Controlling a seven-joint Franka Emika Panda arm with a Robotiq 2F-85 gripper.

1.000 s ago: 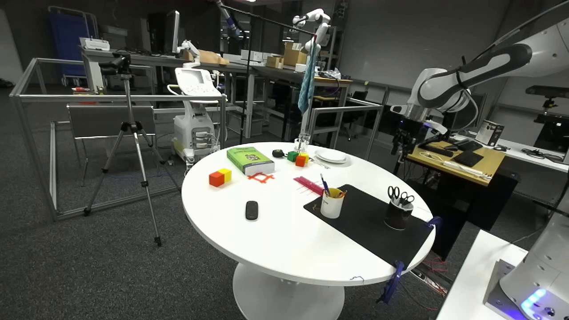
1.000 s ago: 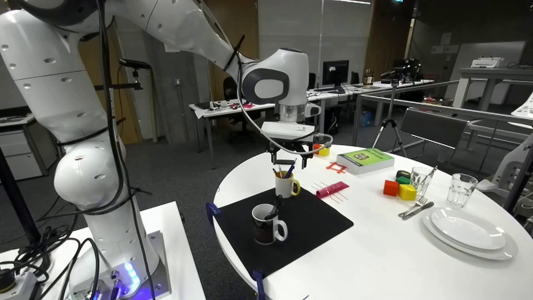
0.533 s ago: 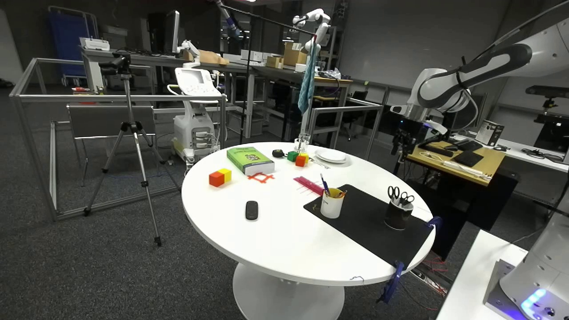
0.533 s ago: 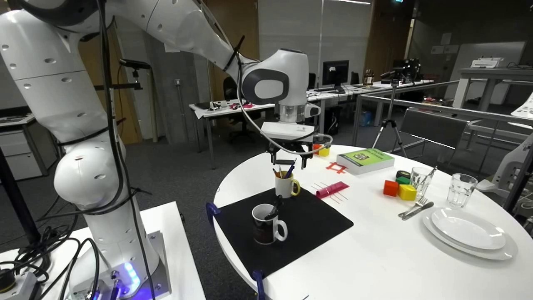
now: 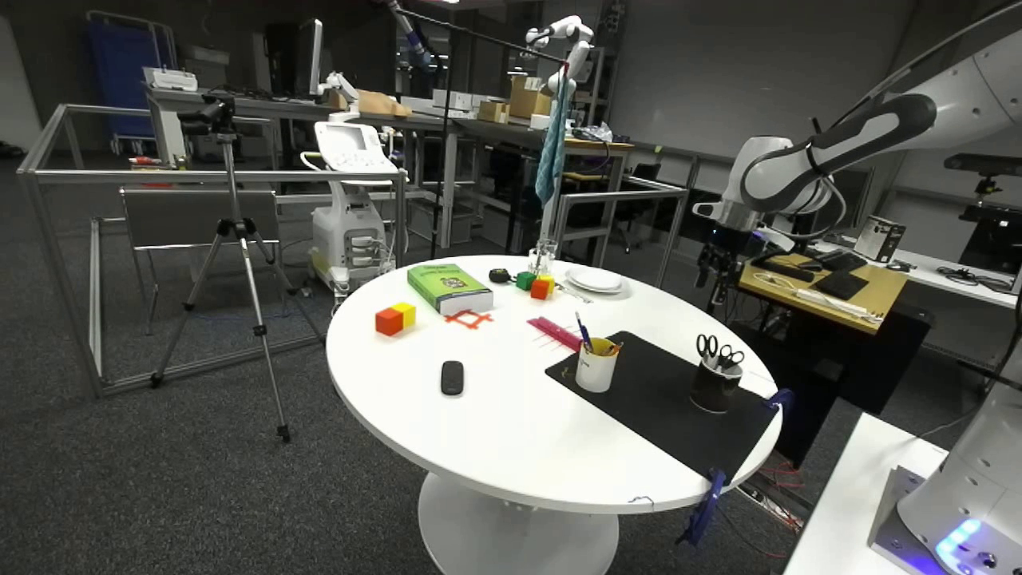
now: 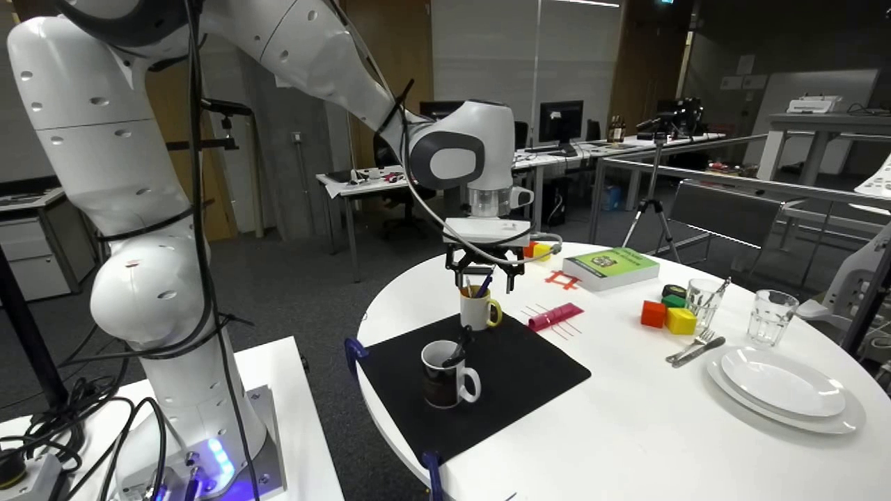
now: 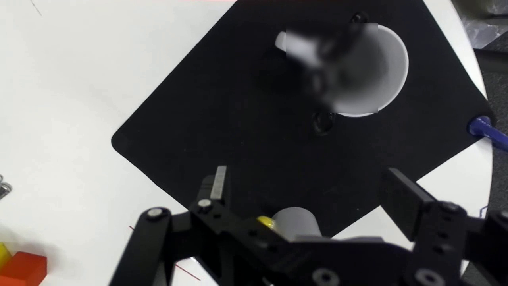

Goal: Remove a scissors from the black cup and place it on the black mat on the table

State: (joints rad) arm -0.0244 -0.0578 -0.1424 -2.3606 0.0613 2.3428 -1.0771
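Place: a robotics lab, with office furniture.
Arm [image 6: 313,59]: white, jointed, on a metal plate [image 6: 273,445]; cables [image 6: 197,160] tied along it.
Second arm [image 5: 568,30]: far, beyond the rails [image 5: 88,175].
Bench [image 5: 275,106]: far left in an exterior view; monitor [image 5: 311,60] on it, boxes [image 5: 528,97] farther right.
Cart [image 5: 351,228]: white, with console [image 5: 351,144], right of a tripod [image 5: 239,229].
Desks [image 6: 376,185]: far in an exterior view, with screen [image 6: 561,124] and dark chair [image 6: 384,149].
Floor [image 5: 223,495]: dark carpet.

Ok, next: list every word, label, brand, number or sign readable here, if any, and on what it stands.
None can be read with certainty.
Thick green-covered book: cover lettering, too small to read.
White mug with yellow interior: small dark marking, cannot tell if letters.
Pale upright box in the background: dark printing, too small.
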